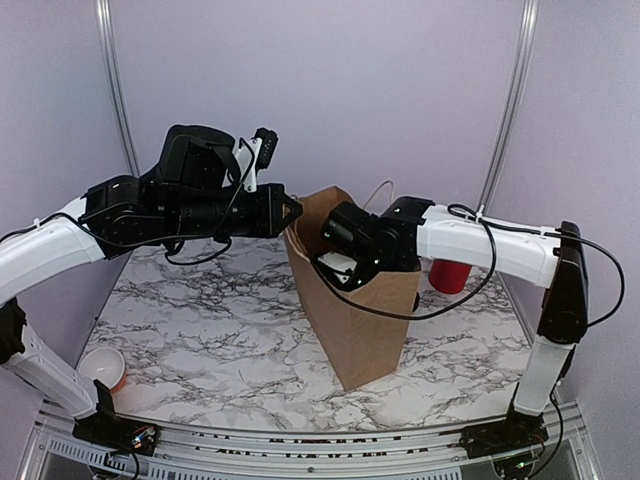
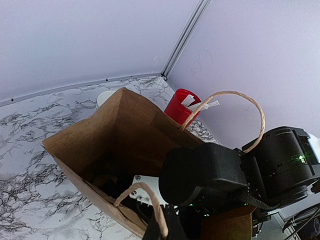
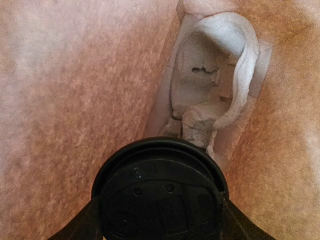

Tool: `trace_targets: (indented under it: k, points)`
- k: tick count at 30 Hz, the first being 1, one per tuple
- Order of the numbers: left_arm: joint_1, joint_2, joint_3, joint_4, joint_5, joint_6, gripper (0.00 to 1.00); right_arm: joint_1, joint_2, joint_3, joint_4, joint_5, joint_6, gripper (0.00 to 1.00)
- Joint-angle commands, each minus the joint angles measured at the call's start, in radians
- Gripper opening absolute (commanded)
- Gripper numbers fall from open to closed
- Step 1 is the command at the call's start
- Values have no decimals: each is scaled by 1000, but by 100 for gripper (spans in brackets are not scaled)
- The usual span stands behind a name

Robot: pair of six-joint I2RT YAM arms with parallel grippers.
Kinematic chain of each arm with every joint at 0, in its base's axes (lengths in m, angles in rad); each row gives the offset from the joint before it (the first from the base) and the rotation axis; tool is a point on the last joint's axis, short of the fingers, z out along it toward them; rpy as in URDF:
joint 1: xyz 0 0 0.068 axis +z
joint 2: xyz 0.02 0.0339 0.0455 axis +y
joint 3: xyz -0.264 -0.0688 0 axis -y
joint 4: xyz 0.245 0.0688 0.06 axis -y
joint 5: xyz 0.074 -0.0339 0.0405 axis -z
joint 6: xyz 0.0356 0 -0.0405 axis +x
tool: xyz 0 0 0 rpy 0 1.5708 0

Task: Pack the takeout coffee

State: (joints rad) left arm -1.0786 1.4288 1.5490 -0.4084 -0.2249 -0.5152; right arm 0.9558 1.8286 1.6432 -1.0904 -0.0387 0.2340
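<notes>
While right claw holds takeout coffee in bag, crumpled paper below.

Behind your left claw, black motor housings give way to a white shell; your right arm matches. Black cables loop off both wrists; a green light glows on the right.

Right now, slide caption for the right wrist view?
Right gripper holds the lidded takeout coffee inside the brown paper bag, above something white and crumpled at its bottom.
</notes>
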Motion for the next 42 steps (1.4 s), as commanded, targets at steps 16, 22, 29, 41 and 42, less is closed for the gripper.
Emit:
trace_targets:
  k: [16, 22, 29, 41, 42]
  points:
    - [-11, 2, 9, 20, 7, 14, 0, 35, 4, -73, 3, 14, 28, 59]
    - [-12, 4, 7, 22, 13, 9, 0, 35, 4, -85, 12, 16, 27, 59]
    - [-11, 5, 7, 21, 33, 2, 0, 35, 3, -106, 32, 8, 31, 59]
    - [-14, -6, -5, 22, 36, -13, 0, 35, -1, -145, 64, 0, 36, 59]
    - [-12, -10, -7, 22, 36, -15, 0, 35, -1, -147, 65, 0, 37, 59]
